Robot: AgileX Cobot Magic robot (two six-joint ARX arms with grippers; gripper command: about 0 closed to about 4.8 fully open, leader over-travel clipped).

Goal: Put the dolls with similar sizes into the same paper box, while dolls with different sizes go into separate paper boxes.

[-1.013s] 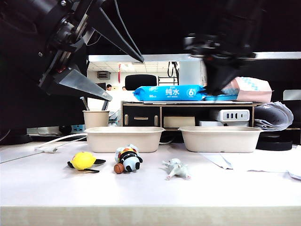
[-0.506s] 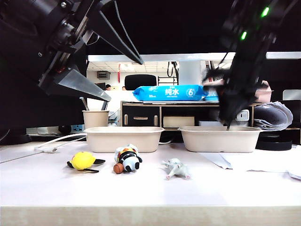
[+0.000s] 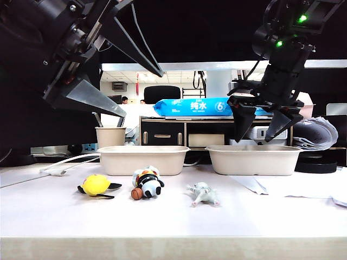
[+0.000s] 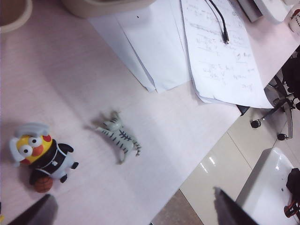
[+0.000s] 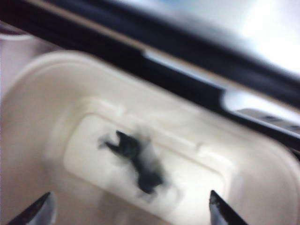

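Exterior view: the right gripper hangs above the right box, fingers apart and pointing down. The left gripper is raised at upper left, fingers spread wide. The yellow doll, panda and grey cat lie on the counter before the left box.

Left wrist view: the panda and cat lie well below the parted fingers.

Right wrist view: a blurred black figure lies in the box, between the open fingers and clear of them.
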